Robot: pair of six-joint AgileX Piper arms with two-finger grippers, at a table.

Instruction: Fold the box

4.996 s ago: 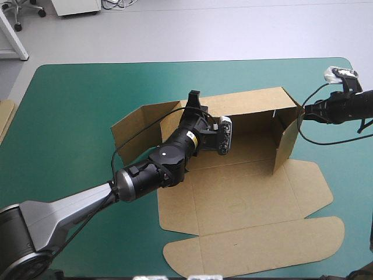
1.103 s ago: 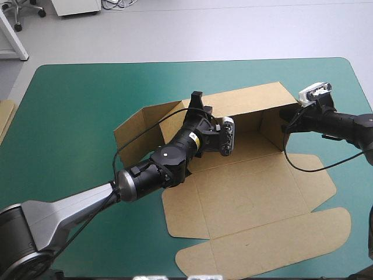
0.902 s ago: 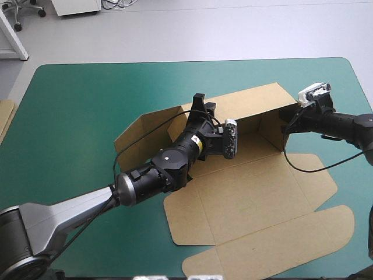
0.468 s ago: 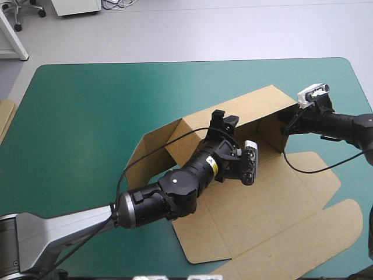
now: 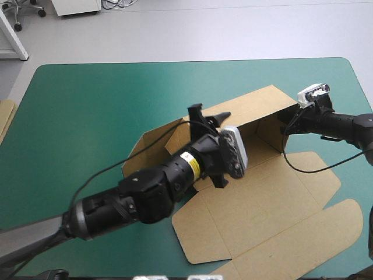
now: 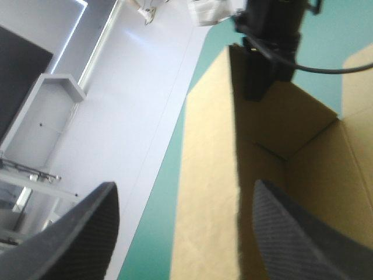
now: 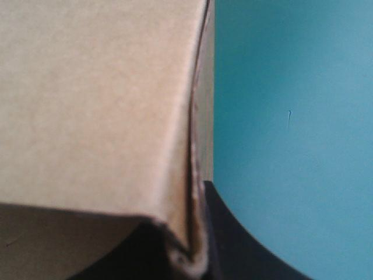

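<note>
Teal-green table (image 5: 87, 105): your right gripper (image 5: 285, 121) clamps box (image 5: 274, 192) at 3 o'clock, propping walls; left gripper (image 5: 208, 114), spread wide, moves above box.

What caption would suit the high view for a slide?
The right gripper pinches a raised corner of the brown box; the open left gripper moves above the box.

Cover (image 5: 81, 105): teal-green, over all the table I work at.
Spare board (image 5: 4, 119): brown edge, I see it at the table's left edge.
</note>
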